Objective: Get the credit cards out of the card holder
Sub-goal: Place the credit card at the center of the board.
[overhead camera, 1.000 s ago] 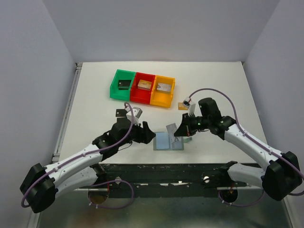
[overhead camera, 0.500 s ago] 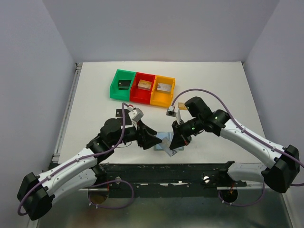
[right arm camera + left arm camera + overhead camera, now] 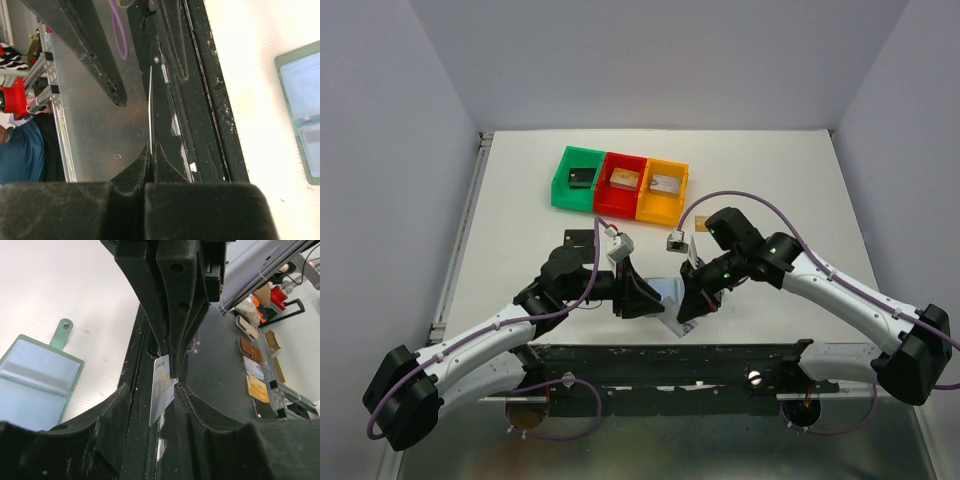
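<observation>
While the right gripper (image 3: 149,148) pinches a silvery-white card (image 3: 161,385) over the table's (image 3: 75,285) near edge, the left gripper (image 3: 655,301) stands spread around it; the card holder (image 3: 35,385) lies open nearby.

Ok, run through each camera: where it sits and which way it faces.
Top external: above, behind the bases, looking down on the table; both arms show.
Left wrist: looks past its own fingers at the credit card in the right tool.
Right wrist: looks along its own shut fingers at that card, edge-on.
All three share the card holder.
</observation>
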Action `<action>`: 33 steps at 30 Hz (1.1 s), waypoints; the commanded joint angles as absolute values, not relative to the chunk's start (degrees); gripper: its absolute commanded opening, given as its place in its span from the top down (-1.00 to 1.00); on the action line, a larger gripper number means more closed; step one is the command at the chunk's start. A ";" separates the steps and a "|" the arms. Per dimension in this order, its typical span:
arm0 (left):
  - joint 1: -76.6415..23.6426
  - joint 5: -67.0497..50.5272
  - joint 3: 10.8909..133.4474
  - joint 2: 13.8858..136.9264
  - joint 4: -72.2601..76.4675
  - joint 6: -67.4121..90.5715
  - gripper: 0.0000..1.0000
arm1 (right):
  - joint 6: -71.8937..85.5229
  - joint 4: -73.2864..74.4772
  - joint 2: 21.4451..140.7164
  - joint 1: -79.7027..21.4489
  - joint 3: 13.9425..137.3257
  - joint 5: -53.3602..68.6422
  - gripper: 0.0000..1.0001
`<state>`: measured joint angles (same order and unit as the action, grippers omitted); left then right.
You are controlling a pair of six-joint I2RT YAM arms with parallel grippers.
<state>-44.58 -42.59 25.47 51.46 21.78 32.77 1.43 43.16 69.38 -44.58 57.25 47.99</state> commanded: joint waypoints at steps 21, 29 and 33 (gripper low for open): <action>-44.04 -40.98 23.12 51.16 27.34 35.06 1.00 | 6.85 42.19 63.20 -44.39 59.06 34.48 -0.21; -35.34 -12.42 22.32 45.17 13.55 43.40 1.00 | 12.65 37.45 50.47 -38.41 56.79 14.43 -0.25; -32.18 -6.60 22.68 49.99 11.25 48.85 1.00 | 15.28 34.46 46.59 -38.41 51.95 11.17 -0.24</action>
<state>-34.94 -19.59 23.22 45.87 17.12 41.65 11.22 38.33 49.30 -38.39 56.31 20.23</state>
